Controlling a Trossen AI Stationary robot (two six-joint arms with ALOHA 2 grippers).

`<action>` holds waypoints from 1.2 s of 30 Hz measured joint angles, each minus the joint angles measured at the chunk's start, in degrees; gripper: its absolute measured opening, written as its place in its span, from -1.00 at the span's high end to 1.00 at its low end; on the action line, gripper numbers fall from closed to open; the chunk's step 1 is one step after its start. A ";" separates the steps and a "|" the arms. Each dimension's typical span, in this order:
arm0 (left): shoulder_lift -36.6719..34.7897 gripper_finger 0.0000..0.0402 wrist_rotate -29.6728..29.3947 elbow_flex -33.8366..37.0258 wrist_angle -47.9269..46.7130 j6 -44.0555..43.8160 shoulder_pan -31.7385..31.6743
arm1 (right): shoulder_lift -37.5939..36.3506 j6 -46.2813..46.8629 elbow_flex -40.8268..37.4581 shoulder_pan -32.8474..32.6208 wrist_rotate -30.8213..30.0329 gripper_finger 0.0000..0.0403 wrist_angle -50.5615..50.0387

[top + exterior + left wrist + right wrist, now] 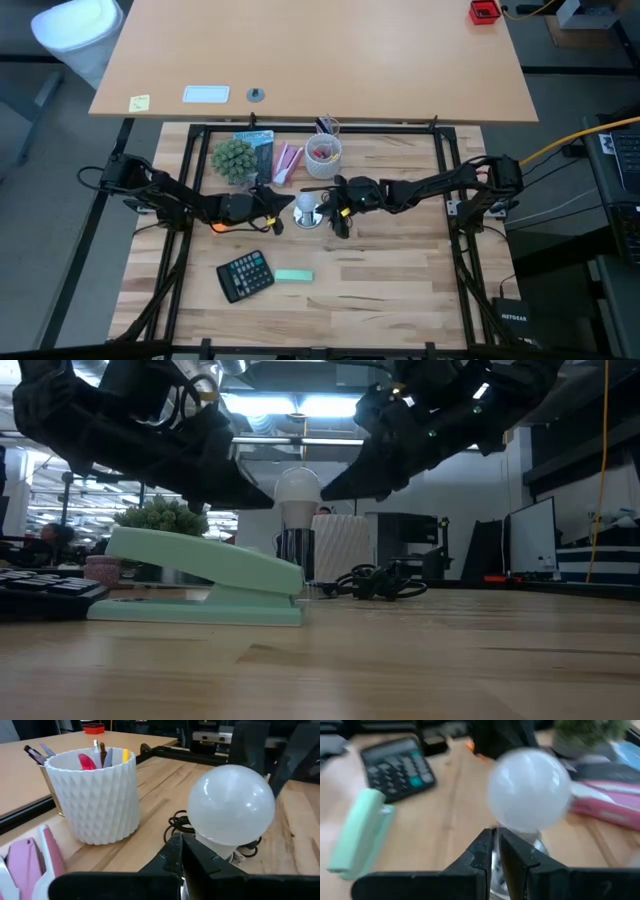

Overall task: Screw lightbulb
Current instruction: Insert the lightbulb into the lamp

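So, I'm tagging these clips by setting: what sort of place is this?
Probably an office-like robotics lab: a wooden workbench with desk props, a calculator and a white pen cup, and monitors and ceiling lights in the open room behind.

frosted, smooth glassy lightbulb (231, 805); faceted matt white pen cup (95, 795); pale wood-grain table (380, 290); mint plastic stapler (205, 575)

an office-like robotics lab is shown: a framed wooden tabletop (380, 290) is set among monitors (533, 536), a keyboard (625, 160), cables (585, 135) and ceiling strip lights (290, 405).
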State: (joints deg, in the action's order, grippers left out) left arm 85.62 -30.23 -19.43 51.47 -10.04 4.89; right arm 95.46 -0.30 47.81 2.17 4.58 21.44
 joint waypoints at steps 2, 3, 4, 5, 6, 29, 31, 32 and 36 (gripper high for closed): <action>-0.02 0.99 -0.05 -0.01 -0.01 0.00 0.00 | -0.87 0.00 0.00 0.00 -2.25 0.80 -2.51; -0.02 0.99 -0.05 0.01 -0.01 0.00 0.02 | -1.55 0.00 0.00 0.02 -3.38 0.80 -3.88; -0.02 0.99 -0.05 0.00 0.01 0.00 0.07 | -2.41 0.00 0.00 0.02 -4.33 0.80 -5.43; -0.02 0.99 -0.05 -0.01 0.05 0.00 0.15 | -3.45 -0.01 0.00 0.02 -5.16 0.80 -7.06; -0.02 0.99 -0.05 0.00 0.07 0.00 0.28 | -4.45 0.00 0.00 0.02 -5.84 0.80 -8.56; -1.22 0.99 -0.01 -0.03 2.15 -0.48 7.02 | -0.94 -1.68 0.02 0.09 -17.49 0.80 2.75; -1.22 0.99 0.00 -0.03 2.42 -0.50 6.81 | -0.81 -1.56 0.02 0.09 -17.47 0.80 2.51; -1.22 0.99 0.01 -0.05 2.52 -0.73 6.56 | -0.79 -1.55 0.02 0.09 -17.41 0.80 2.52; -1.22 0.99 0.00 -0.05 2.70 -1.73 5.64 | -0.79 -1.53 0.02 0.09 -16.41 0.80 3.07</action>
State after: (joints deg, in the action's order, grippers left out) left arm 84.40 -30.23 -19.49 54.18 -11.77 10.53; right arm 94.67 -1.83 47.83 2.26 -11.83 24.51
